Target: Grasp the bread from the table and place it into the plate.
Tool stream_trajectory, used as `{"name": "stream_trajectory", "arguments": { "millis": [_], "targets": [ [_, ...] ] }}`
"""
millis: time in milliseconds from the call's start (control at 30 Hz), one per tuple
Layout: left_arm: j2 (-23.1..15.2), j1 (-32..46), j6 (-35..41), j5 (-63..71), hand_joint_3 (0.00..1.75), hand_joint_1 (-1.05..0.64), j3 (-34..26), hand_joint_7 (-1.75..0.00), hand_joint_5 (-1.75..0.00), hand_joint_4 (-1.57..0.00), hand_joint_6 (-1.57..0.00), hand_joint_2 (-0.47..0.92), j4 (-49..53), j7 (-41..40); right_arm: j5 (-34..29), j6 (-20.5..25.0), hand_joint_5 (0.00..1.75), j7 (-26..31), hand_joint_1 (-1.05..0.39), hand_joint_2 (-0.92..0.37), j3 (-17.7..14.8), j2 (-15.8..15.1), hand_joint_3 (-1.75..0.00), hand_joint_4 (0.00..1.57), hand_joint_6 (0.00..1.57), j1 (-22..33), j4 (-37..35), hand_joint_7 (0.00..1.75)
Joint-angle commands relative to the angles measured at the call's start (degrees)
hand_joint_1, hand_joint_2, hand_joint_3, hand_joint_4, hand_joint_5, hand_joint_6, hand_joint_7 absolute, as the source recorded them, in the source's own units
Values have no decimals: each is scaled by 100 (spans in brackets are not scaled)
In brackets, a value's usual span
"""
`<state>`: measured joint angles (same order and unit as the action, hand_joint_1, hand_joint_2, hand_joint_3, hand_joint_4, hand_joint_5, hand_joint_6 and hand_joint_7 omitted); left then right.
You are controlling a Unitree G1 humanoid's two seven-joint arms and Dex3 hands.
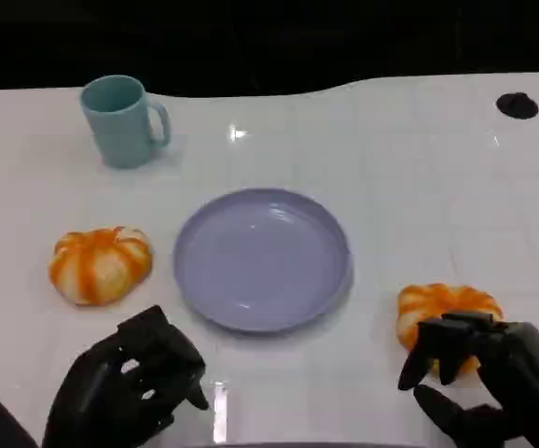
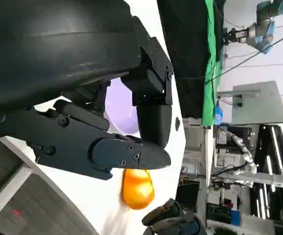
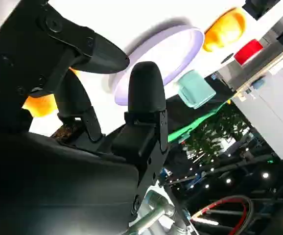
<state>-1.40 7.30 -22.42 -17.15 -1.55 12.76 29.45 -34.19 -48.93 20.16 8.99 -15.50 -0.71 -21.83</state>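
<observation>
Two orange-and-white round breads lie on the white table. One bread [image 1: 100,264] sits left of the empty lavender plate [image 1: 262,257], the other bread [image 1: 447,311] to the plate's right. My right hand [image 1: 489,373] is at the near side of the right bread, its closed fingers [image 1: 442,341] over the bread's near edge, with no clear grip. In the right wrist view that bread [image 3: 39,105] shows between the fingers, with the plate [image 3: 168,46] beyond. My left hand [image 1: 130,383] hovers near the front edge, below the left bread, holding nothing.
A teal mug [image 1: 120,119] stands at the back left, well behind the plate. A small black round fitting [image 1: 517,105] sits at the table's far right. The table's front edge runs just under both hands.
</observation>
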Motion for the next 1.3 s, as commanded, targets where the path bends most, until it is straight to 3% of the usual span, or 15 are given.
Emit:
{"name": "stream_trajectory", "arguments": {
  "millis": [33,1033,1100,1200,1300],
  "targets": [
    [-52,-8,0,-32,23,-59,-49,-141,-175,-63,-63,92,-10,-3,50,-40,163,29,-21,-13,-24,-103,-139,89,85,-40,-6,128],
    [-83,39,388,-10,27,-59,-60,-139,-174,-63,-63,92,-404,-129,227,202,162,-275,-15,-19,-42,-81,-134,87,84,83,462,125],
    [-72,50,374,26,27,-59,-56,-139,-174,-63,-63,92,-426,-161,300,256,158,-326,-15,-20,-66,-67,-131,87,84,122,580,120],
    [-80,47,351,25,29,-58,-53,-140,-175,-63,-62,92,-416,-147,446,559,144,-574,-16,-27,-99,-74,-122,81,84,227,913,94],
    [-92,49,367,29,29,-58,-46,-140,-175,-63,-62,92,-428,-149,413,1156,139,-967,-24,-34,-142,-137,-110,72,81,361,1478,74]
  ]
}}
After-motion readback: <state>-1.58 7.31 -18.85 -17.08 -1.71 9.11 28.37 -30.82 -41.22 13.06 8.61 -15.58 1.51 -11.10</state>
